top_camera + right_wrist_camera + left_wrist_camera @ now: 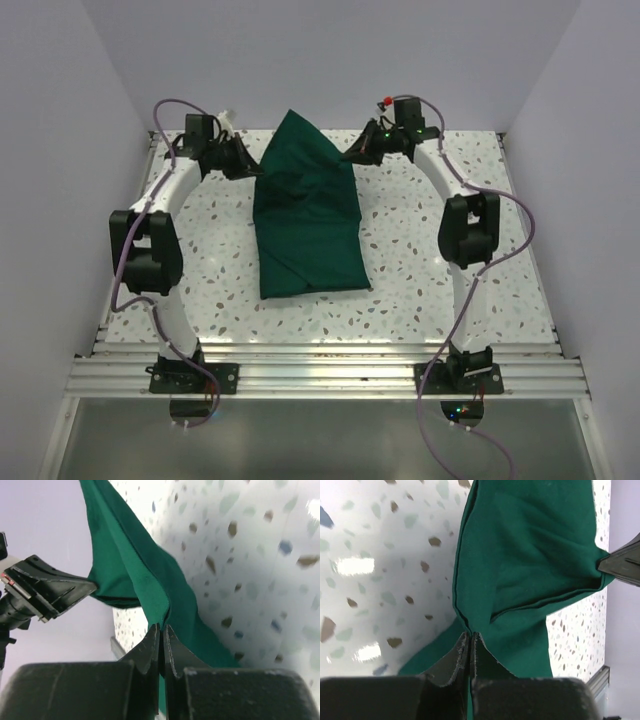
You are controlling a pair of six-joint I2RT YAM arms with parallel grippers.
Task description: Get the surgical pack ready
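The surgical pack is a dark green cloth bundle (305, 215) lying down the middle of the speckled table, its far end lifted. My left gripper (248, 163) is shut on the cloth's far left edge, which also shows in the left wrist view (470, 635). My right gripper (352, 152) is shut on the far right edge, which shows in the right wrist view (162, 627). The cloth (530, 565) hangs stretched between both grippers. The near end rests folded on the table. The steel tray, instruments and gauze are hidden or out of view.
White walls close in the table at the back and both sides. A metal rail (320, 372) runs along the near edge, with both arm bases on it. Speckled tabletop (410, 250) lies either side of the cloth.
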